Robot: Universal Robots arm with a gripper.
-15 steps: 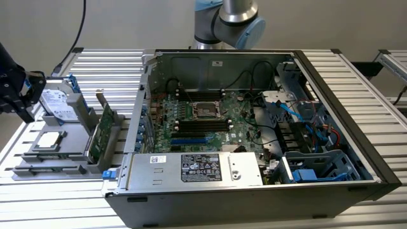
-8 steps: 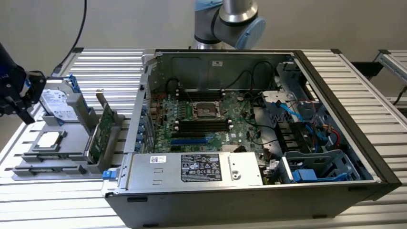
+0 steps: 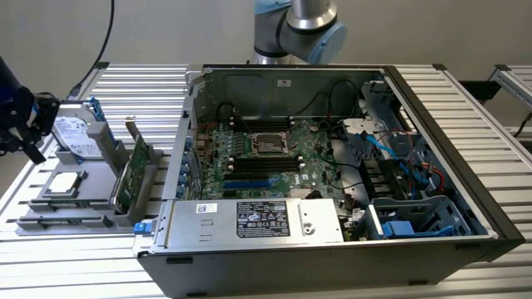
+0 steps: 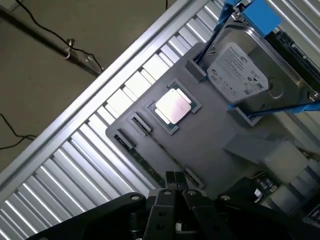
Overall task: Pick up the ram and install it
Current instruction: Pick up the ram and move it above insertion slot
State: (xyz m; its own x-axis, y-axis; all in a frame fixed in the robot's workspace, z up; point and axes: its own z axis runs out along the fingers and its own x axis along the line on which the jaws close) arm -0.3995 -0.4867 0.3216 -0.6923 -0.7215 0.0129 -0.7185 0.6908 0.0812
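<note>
My gripper [image 3: 35,152] hangs at the exterior view's far left, just above the near-left corner of the grey parts tray [image 3: 91,215]. In the wrist view its black fingers [image 4: 170,179] are pressed together with nothing between them. The ram [image 4: 152,154] is a thin green stick standing on edge in a slot of the tray, just ahead of the fingertips and apart from them. The open computer case [image 3: 432,134] lies to the exterior view's right, and its motherboard [image 3: 312,163] shows black memory slots [image 3: 266,164].
The tray also holds a silver processor chip [image 4: 173,106], a hard drive [image 4: 243,76] in a blue bracket, and a wide green expansion card [image 3: 131,171] standing upright. The case's power supply [image 3: 258,221] sits near its front. Everything rests on a slatted aluminium table [image 3: 66,274].
</note>
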